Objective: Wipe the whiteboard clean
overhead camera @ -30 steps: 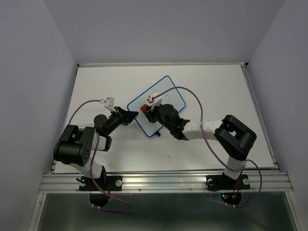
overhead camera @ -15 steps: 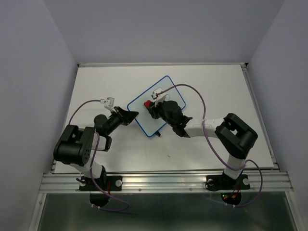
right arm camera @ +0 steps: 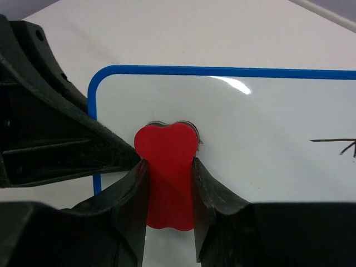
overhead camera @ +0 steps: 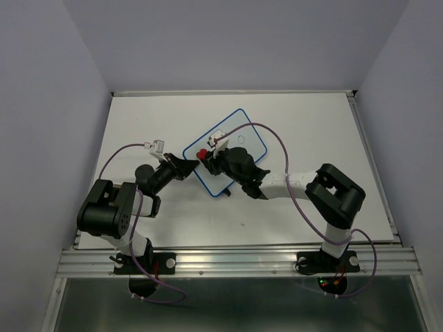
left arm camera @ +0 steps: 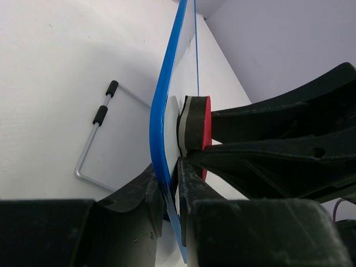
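Tabletop [overhead camera: 318,124]: white, flat, thin metal strip along its edges. Aluminium rail [overhead camera: 235,261] runs along the near side. Pale lilac walls [overhead camera: 235,41] close off the back and both sides. Small dark speck [overhead camera: 242,223] on the tabletop, near the front.

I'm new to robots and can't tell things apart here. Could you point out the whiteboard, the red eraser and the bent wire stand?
whiteboard [right arm camera: 261,128]: right wrist view, bare white writing surface.
red eraser [right arm camera: 166,161]: right wrist view, middle of its red face.
wire stand [left arm camera: 100,115]: left wrist view, lower black sleeve.

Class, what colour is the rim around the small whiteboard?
Blue. The rim of the whiteboard shows best in the right wrist view.
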Robot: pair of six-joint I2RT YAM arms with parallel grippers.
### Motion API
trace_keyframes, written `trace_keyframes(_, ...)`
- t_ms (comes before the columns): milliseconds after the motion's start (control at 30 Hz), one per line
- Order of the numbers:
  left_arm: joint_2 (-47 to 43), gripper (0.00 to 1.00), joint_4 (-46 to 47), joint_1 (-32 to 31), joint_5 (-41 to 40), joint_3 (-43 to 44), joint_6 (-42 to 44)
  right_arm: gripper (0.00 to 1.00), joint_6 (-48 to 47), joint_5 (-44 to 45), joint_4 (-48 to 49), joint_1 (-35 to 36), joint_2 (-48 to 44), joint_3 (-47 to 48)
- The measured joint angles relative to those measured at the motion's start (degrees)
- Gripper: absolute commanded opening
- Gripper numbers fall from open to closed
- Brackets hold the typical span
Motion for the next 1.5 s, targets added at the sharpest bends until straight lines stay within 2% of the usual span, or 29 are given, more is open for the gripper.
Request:
trace_keyframes(167, 0.0, 0.0, -0.07, 0.0, -0.09, 0.0, -0.02, 0.01, 2.29, 1.75, 0.2, -3.1, -0.02, 0.02)
trace_keyframes(467, 0.0, 0.0, 0.17, -0.02, 0.33, 0.0, 0.02, 0.01, 3.56, 3.37, -3.08, -18.47, -0.26, 1.14)
trace_keyframes(567, 0.0, 0.0, 0.2, -0.04, 0.35, 0.0, 0.02, 0.01, 3.15, 2.84, -4.96, -20.09, -0.17, 1.44)
trace_keyframes(733, 0.0, 0.0, 0.17, -0.02, 0.33, 0.0, 0.02, 0.01, 1.66, -0.83, -5.68, -19.21, -0.2, 1.75)
trace_keyframes(1033, 0.0, 0.0, -0.2, -0.02, -0.02, 0.0, -0.02, 0.01, -1.42, -4.13, -5.6, -7.74, -0.28, 3.32)
trace_keyframes(1167, 0.0, 0.0, -0.2, -0.02, -0.02, 0.0, -0.02, 0.01, -1.11, -5.01, -5.66, -4.81, -0.26, 3.45)
trace_keyframes(1367, 0.0, 0.0, -0.2, -0.04, -0.15, 0.0, -0.02, 0.01, 0.98, -1.77, -5.95, -5.95, -0.28, 3.61)
trace_keyframes(1500, 0.0, 0.0, -0.02, -0.04, -0.11, 0.0, 0.0, 0.01, 3.5, -0.74, -6.03, -10.64, -1.18, 2.21)
